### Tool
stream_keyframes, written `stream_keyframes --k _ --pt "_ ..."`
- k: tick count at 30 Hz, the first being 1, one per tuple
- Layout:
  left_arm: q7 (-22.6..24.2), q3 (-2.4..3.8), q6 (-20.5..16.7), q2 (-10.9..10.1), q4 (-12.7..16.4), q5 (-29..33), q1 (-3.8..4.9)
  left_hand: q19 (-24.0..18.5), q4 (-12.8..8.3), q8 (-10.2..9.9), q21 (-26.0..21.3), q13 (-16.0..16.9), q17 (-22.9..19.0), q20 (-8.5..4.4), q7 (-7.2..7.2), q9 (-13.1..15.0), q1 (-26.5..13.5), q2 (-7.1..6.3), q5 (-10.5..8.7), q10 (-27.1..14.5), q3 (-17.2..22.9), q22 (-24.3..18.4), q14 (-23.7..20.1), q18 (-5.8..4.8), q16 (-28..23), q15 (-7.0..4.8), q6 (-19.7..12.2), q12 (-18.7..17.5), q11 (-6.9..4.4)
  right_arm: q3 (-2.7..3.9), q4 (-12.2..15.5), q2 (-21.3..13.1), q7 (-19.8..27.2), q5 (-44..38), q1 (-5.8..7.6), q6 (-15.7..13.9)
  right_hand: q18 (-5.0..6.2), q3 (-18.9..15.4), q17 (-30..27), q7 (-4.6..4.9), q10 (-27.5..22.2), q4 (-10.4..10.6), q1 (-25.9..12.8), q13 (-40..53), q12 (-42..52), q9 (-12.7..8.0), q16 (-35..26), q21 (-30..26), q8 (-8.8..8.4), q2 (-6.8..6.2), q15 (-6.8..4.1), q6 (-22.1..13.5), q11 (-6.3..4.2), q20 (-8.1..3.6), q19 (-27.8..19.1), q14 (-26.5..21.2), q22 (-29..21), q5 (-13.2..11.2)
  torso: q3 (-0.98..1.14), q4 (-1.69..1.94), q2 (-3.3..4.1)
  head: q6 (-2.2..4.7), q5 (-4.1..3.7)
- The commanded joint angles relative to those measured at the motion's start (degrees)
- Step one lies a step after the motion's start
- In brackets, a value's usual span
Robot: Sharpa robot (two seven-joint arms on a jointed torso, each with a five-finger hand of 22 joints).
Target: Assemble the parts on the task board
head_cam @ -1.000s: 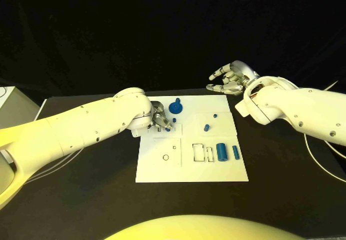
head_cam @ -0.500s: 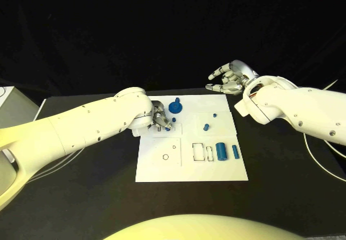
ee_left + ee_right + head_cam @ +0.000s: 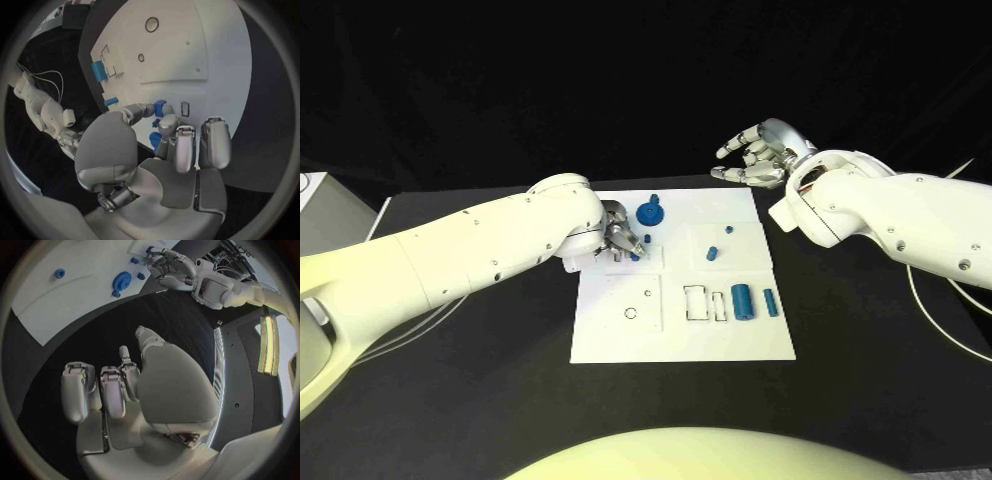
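The white task board point(image 3: 682, 330) lies mid-table. My left hand point(image 3: 619, 239) is low over its far left square, and its thumb and fingers pinch a small blue part point(image 3: 160, 107) close to the board point(image 3: 187, 45). A blue gear-shaped part point(image 3: 652, 212) stands just beyond that hand. Two small blue pegs point(image 3: 728, 233) point(image 3: 713, 254) sit in the far right square. A thick blue cylinder point(image 3: 743, 302) and a thin one point(image 3: 770, 303) lie on the right side. My right hand point(image 3: 762, 155) hovers past the board's far right corner, fingers loosely apart and holding nothing point(image 3: 119, 385).
Outlined slots point(image 3: 704, 305) and small holes point(image 3: 632, 314) mark the near half of the board. A pale box point(image 3: 322, 205) stands at the table's left edge. Black table surface surrounds the board.
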Motion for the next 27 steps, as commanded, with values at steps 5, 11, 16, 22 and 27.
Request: stream_keyframes --k 5,11,16,22,27 --pt "0.3 -0.55 1.9 0.2 -0.1 0.7 -0.77 0.2 2.1 -2.8 -0.3 0.0 15.1 -0.30 -0.27 -0.2 0.0 -0.12 -0.17 -0.5 -4.1 0.0 6.0 -0.54 0.2 -0.26 0.2 0.1 -0.04 0.03 0.2 0.0 0.6 -0.4 -0.02 0.3 -0.04 0.2 14.7 -0.03 -0.2 0.1 -0.7 6.9 -0.1 -0.1 0.2 -0.2 0.05 -0.14 -0.06 -0.5 0.02 0.15 2.8 5.8 7.8 0.2 -0.08 -0.02 0.02 -0.09 -0.04" --pt "0.3 -0.56 1.9 0.1 -0.2 0.7 -0.77 0.2 3.5 -3.2 -0.4 0.0 15.1 -0.27 -0.19 -0.2 0.2 0.04 -0.24 -0.6 -6.7 -0.1 6.0 -0.53 0.2 -0.20 0.4 0.1 0.03 0.03 0.2 -0.1 0.7 -0.4 -0.02 0.2 -0.03 0.2 14.7 -0.02 -0.2 0.1 -0.8 6.9 -0.2 -0.1 0.1 -0.3 0.03 -0.14 -0.05 -0.6 0.02 0.15 2.8 5.8 7.7 0.2 -0.05 -0.01 -0.01 -0.05 -0.06" --pt "0.3 -0.57 1.6 0.0 -0.3 0.6 -0.77 0.2 5.2 -3.5 -0.5 -0.1 15.1 -0.20 -0.07 -0.1 0.3 0.13 -0.37 -0.6 -9.8 -0.1 6.0 -0.53 0.2 -0.12 0.5 0.1 0.14 0.03 0.3 -0.2 0.8 -0.3 -0.02 0.1 -0.03 0.2 14.7 -0.02 -0.2 0.1 -0.8 6.9 -0.2 -0.1 0.1 -0.3 0.03 -0.14 -0.05 -0.6 0.02 0.15 2.8 5.8 7.7 0.2 -0.05 -0.03 -0.01 0.03 -0.04" --pt "0.3 -0.57 1.4 -0.1 -0.4 0.0 -0.76 0.3 7.4 -3.7 -0.5 0.0 15.1 -0.16 -0.01 0.0 0.5 0.11 -0.82 -0.6 -13.4 0.0 6.0 -0.54 0.2 -0.05 0.6 0.2 0.22 0.03 0.3 -0.2 0.8 -0.3 -0.02 0.0 -0.03 0.2 14.6 -0.01 -0.2 0.1 -0.9 6.9 -0.2 -0.1 0.1 -0.3 0.02 -0.14 -0.05 -0.6 0.03 0.15 2.8 5.7 7.7 0.2 -0.04 -0.05 0.00 0.10 -0.05" --pt "0.3 -0.57 1.5 -0.3 -0.3 -0.3 -0.77 0.3 8.6 -4.0 -0.5 0.1 15.1 -0.13 0.02 0.1 0.8 -0.14 -1.77 -0.6 -15.7 0.0 6.0 -0.54 0.2 -0.03 0.6 0.3 0.24 0.03 0.4 -0.4 1.0 -0.2 -0.02 -0.1 0.00 0.2 14.5 0.00 -0.3 0.1 -1.0 6.8 -0.3 -0.1 0.1 -0.4 0.01 -0.14 -0.04 -0.7 0.04 0.16 2.8 5.7 7.7 0.2 -0.06 -0.04 0.01 0.12 -0.07"
